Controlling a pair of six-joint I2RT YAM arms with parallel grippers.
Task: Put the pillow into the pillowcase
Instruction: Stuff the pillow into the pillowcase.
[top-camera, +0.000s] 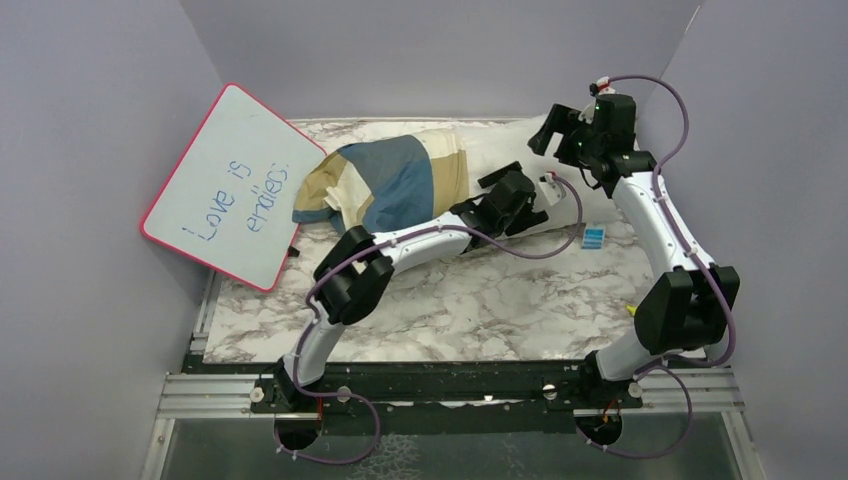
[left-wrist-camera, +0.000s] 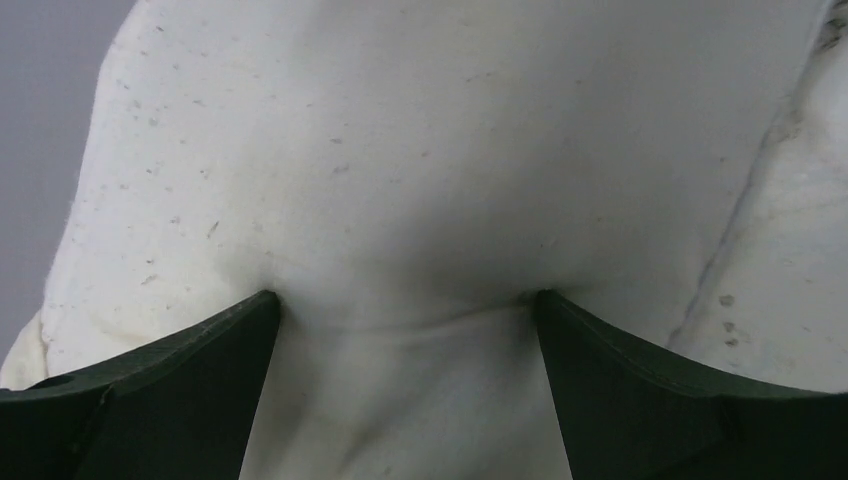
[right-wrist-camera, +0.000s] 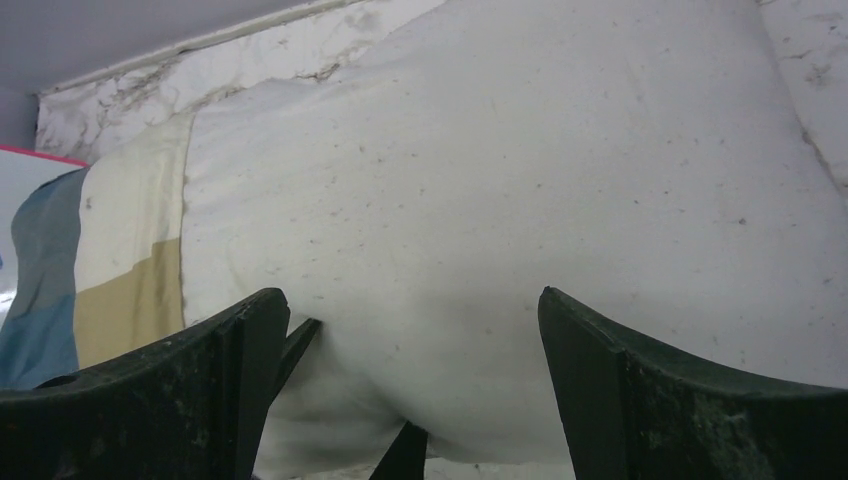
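The pillow (top-camera: 492, 150) lies along the tabletop's (top-camera: 480, 300) far edge, its left end inside the pillowcase (top-camera: 400, 180) and the rest bare. The left gripper (left-wrist-camera: 405, 300) is spread wide, its fingertips denting the pillow and clasping nothing. The right gripper (right-wrist-camera: 410, 300), equally wide, faces the pillow's right end and holds nothing.

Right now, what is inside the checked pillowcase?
One end of the white pillow is inside the pillowcase. The rest of it sticks out on the right in the top view, uncovered. How far the pillow reaches inside cannot be seen, because the fabric covers it.
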